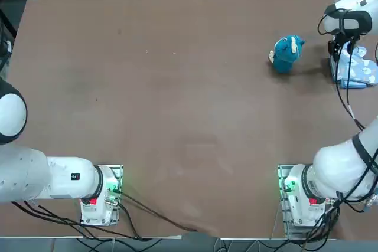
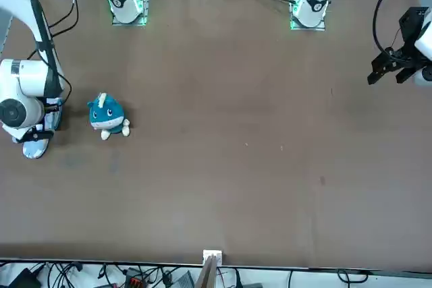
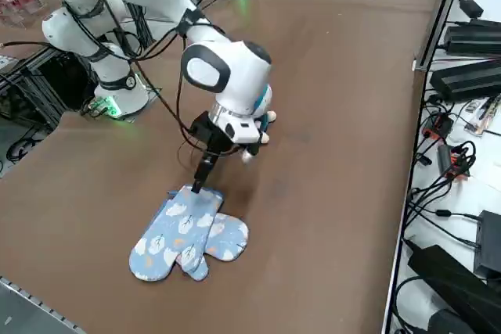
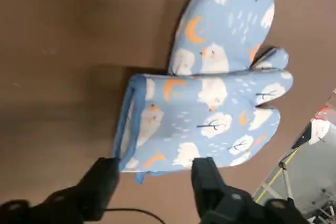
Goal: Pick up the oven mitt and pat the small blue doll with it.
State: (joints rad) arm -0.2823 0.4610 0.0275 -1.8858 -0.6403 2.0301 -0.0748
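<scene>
Two alike light-blue oven mitts lie overlapped near the table's right edge. In the wrist view the upper oven mitt (image 4: 205, 124) rests crosswise on the lower one (image 4: 226, 19). My right gripper (image 4: 155, 179) is open at the upper mitt's cuff end, with a cuff corner showing between its fingers (image 4: 102, 182). From the right side the gripper (image 3: 201, 175) stands at the cuff of the mitts (image 3: 188, 232). The small blue doll (image 1: 287, 53) stands upright to the left of the mitts (image 1: 357, 70) and is also seen across the table (image 2: 106, 116). In the right side view my wrist hides most of it.
The table's right edge (image 3: 329, 303) runs close beside the mitts. Cables and power boxes (image 3: 470, 76) lie on the floor beyond the table's far end. The brown tabletop (image 1: 177, 98) stretches bare to the left of the doll.
</scene>
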